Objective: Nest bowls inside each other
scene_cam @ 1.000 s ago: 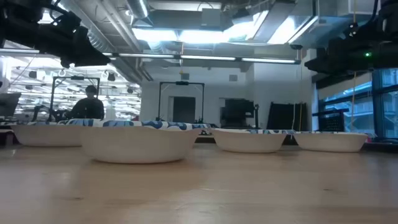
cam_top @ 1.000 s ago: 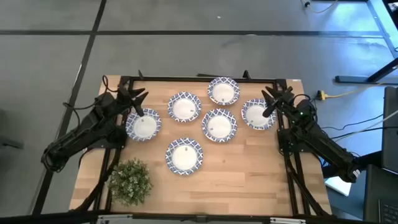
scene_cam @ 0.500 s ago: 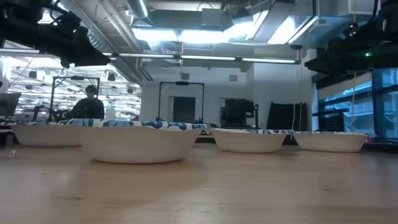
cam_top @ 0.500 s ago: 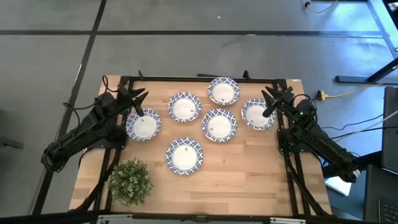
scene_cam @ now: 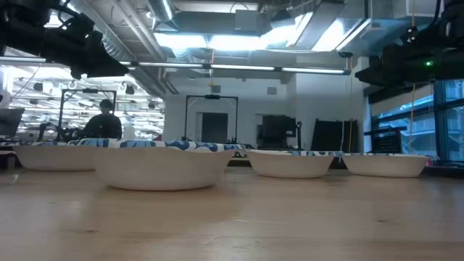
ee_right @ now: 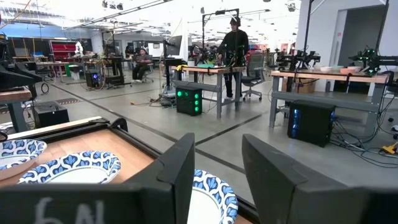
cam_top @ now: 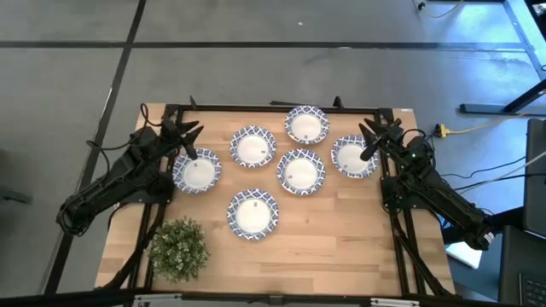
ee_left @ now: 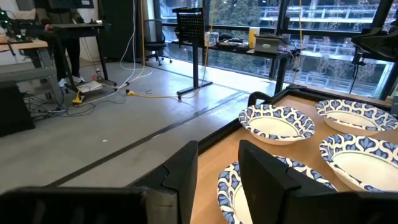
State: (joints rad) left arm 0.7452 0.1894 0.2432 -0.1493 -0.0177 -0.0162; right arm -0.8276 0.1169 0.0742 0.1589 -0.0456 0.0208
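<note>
Six small bowls, white inside with blue-and-white rims, sit apart on their bases on the wooden table: a left bowl (cam_top: 197, 171), a far-left bowl (cam_top: 252, 147), a far bowl (cam_top: 306, 125), a middle bowl (cam_top: 300, 170), a right bowl (cam_top: 354, 157) and a near bowl (cam_top: 252, 213). My left gripper (cam_top: 190, 142) hovers open over the far rim of the left bowl (ee_left: 249, 186). My right gripper (cam_top: 368, 143) hovers open over the far rim of the right bowl (ee_right: 214, 193). In the low view, the near bowl (scene_cam: 163, 165) is closest and both arms stay high above the table.
A green leafy plant (cam_top: 178, 249) stands at the table's near-left corner. Bare wood (cam_top: 341, 239) stretches across the near right part of the table. A black frame (cam_top: 281, 108) runs along the far edge. People stand in the room beyond.
</note>
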